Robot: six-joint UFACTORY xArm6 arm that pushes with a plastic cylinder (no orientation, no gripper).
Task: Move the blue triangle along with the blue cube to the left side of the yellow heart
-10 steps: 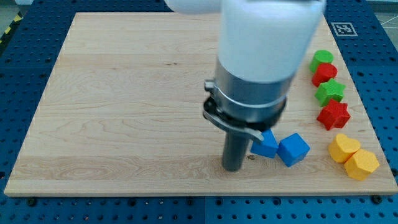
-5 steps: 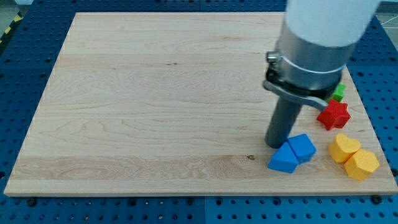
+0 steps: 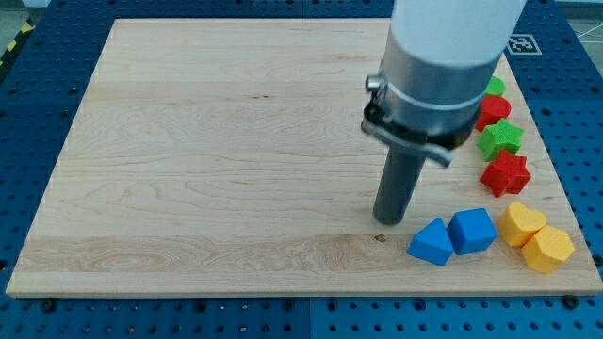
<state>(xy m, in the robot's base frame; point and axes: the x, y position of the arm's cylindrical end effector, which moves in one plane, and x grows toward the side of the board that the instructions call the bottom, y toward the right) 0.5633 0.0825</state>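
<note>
My tip [image 3: 389, 219] rests on the wooden board [image 3: 188, 141], apart from the blue pair.

The rod has no pincer to open or close. Just to the tip's right and toward the view's bottom lies the blue triangle [image 3: 431, 242], touching the blue cube [image 3: 472, 231] — which touches the yellow heart [image 3: 520, 223]. Further right: yellow hexagon [image 3: 547, 250], red star [image 3: 506, 173], green star [image 3: 500, 138]. No containers show.
</note>
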